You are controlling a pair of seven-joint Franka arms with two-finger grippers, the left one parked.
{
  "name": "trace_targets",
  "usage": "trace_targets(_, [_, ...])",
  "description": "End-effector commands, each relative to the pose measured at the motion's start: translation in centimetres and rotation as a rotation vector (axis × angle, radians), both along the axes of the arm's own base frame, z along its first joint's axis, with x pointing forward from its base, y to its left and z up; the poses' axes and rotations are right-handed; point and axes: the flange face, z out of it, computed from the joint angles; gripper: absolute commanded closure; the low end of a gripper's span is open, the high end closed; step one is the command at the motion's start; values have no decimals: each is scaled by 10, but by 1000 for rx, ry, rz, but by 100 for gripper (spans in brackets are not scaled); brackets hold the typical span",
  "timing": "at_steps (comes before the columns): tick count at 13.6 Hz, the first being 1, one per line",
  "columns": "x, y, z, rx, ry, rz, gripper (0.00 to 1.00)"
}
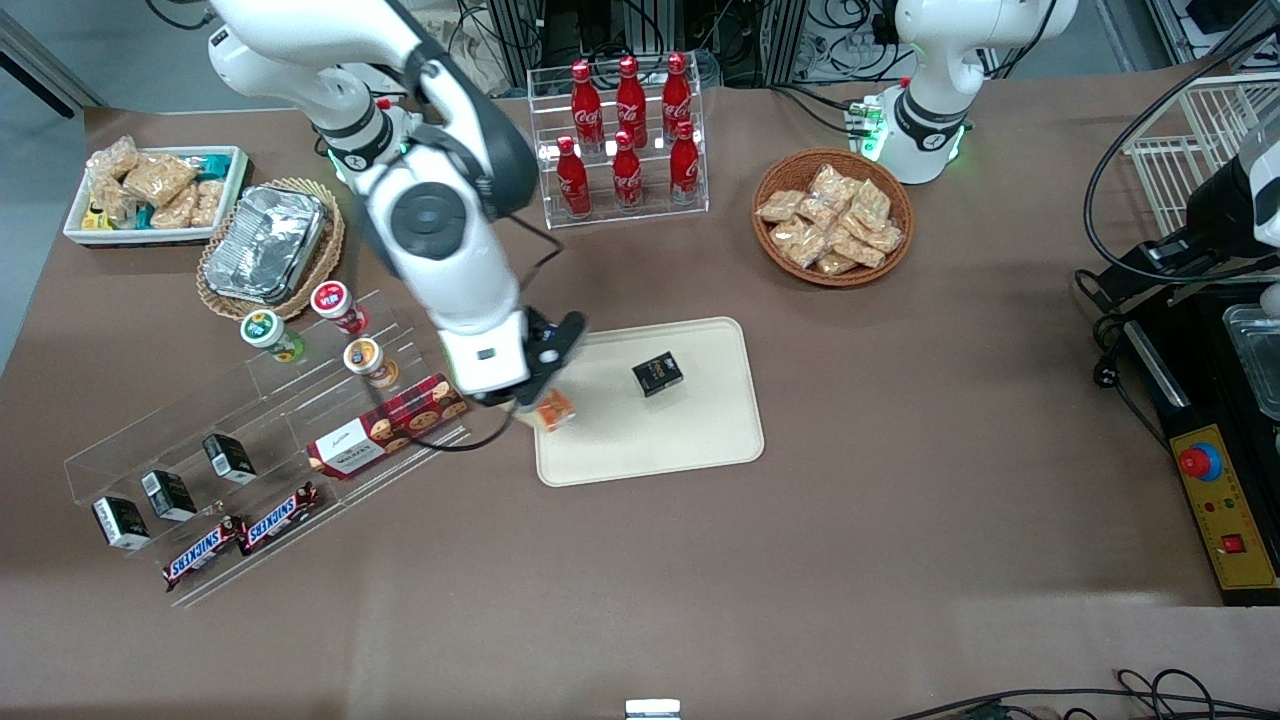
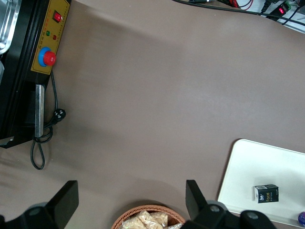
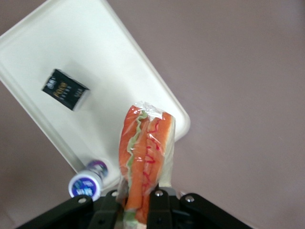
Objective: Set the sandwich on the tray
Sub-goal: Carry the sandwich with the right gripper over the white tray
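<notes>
1. The hand hangs over the tray at its edge toward the working arm's end of the counter, roughly mid-counter. The forearm hides most of it in the front view.
2. Hand state: fingers pressed in on the sandwich, pinching its lower end through the clear wrap. The wrist view shows the wedge standing out from the fingers, with the red, orange and green filling edge facing the camera. Gripping the thick end probably keeps the layers from splaying.
3. Sandwich position: held above the tray's corner region, not resting on it. In the front view only an orange-and-white bit pokes out below the hand, right at the tray rim.
4. Tray contents: one small black box near its middle, well apart from the sandwich, and a small cup at the corner. The bare area between box and rim looks like the sensible landing spot.
5. A small white-capped cup with a blue label shows in the wrist view just inside the tray rim, close to the sandwich. I cannot tell from the front view which item this is.
6. Judgement: transport looks nearly done. What remains is to shift slightly inward over the tray, lower, and release. Risk: a release this near the rim could leave the wedge straddling the edge.
</notes>
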Motion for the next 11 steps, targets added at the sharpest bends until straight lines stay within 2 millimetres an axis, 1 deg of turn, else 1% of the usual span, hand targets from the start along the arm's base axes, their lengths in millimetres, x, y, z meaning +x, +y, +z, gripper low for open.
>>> trace_targets(1, [-21,51,-38,-23,-18,95,86])
trace_targets(2, [-27,62,-49,-65,-35,140,86])
trace_targets(4, [-21,63,-71,-119,-77,195,86])
trace_targets(5, [-20,69,-81,-112,-109,217,86])
trace_targets(7, [-37,101,-105,-87,-171,287,86])
trace_targets(8, [-34,104,-123,-87,-191,299,86])
trace_targets(9, [-31,104,-134,-85,-205,306,86])
trace_targets(10, [-26,101,-143,-79,-211,303,86])
trace_targets(11, [-26,102,-149,-75,-212,304,85])
